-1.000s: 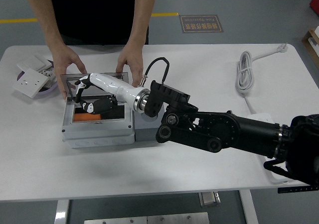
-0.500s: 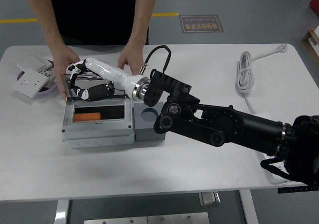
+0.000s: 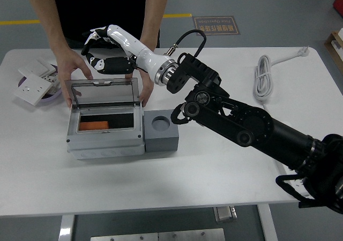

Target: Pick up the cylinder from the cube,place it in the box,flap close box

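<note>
Head view, near to far: grey cube (image 3: 162, 135) with an empty round socket on top, just beside the box (image 3: 105, 128). Orange cylinder (image 3: 95, 126) lying inside the box, at its left end. Clear flap (image 3: 103, 93) standing raised at the back. Person's hands (image 3: 73, 69) resting behind the box at either side. Right hand (image 3: 102, 51) hovering above the flap, fingers loosely curled, empty.

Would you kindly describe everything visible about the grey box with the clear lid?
The grey plastic box sits left of centre on the white table, touching a grey cube on its right. Its clear hinged lid stands upright, open. An orange cylinder lies inside. A person's hands steady its far corners.
</note>
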